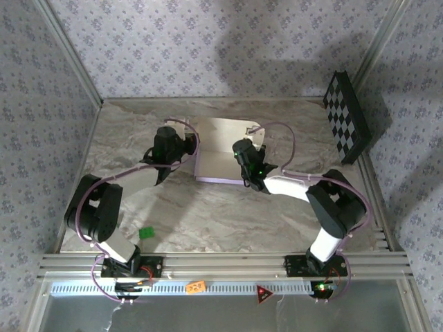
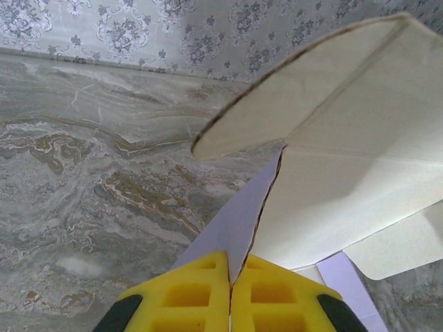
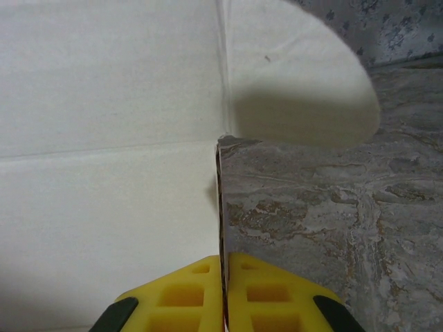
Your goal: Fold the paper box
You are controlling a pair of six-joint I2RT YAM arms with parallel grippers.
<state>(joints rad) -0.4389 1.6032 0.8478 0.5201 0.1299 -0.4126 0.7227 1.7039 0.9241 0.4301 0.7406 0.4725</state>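
The paper box [image 1: 223, 146] lies partly folded at the middle of the marble table, cream inside with a lavender front wall. My left gripper [image 1: 190, 146] is at its left side, and in the left wrist view its yellow fingers [image 2: 194, 294] are shut on the upright lavender side flap [image 2: 239, 221], with the cream panel [image 2: 346, 138] and a rounded flap beyond. At the box's right side, my right gripper [image 1: 243, 158] pinches the thin edge of the right side wall [image 3: 220, 207] between its yellow fingers [image 3: 187, 297]. The cream inside of the box [image 3: 104, 138] lies left of that edge.
A black-and-white checkerboard panel [image 1: 346, 116] leans at the back right. A small green piece [image 1: 146, 233] lies near the left arm's base. Patterned walls enclose the table [image 1: 208, 207] at the back and sides, and a metal rail [image 1: 221, 263] runs along the near edge.
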